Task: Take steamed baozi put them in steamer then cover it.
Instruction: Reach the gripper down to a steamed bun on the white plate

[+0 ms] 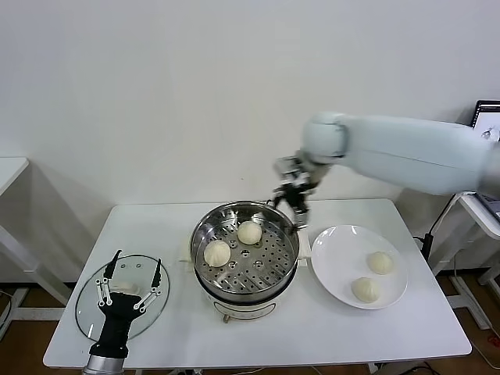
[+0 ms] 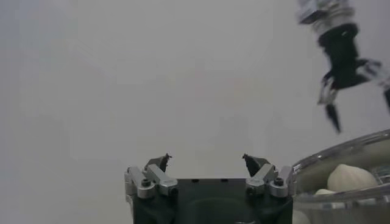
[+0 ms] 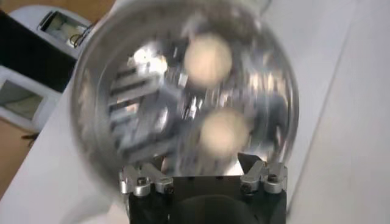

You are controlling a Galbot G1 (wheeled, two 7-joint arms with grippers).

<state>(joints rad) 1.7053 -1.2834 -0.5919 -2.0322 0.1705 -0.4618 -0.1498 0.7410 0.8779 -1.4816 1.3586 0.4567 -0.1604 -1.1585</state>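
The steel steamer stands mid-table with two baozi on its perforated tray, one nearer me and one farther back. Two more baozi lie on the white plate to its right. My right gripper hangs open and empty above the steamer's far right rim. Its wrist view looks down on the steamer, with both baozi beyond the gripper. The glass cover lies flat at the left. My left gripper is open over the cover, holding nothing.
The left wrist view shows the left gripper facing the white wall, with the steamer rim and the right gripper off to one side. Another table edge stands at far left, and equipment at far right.
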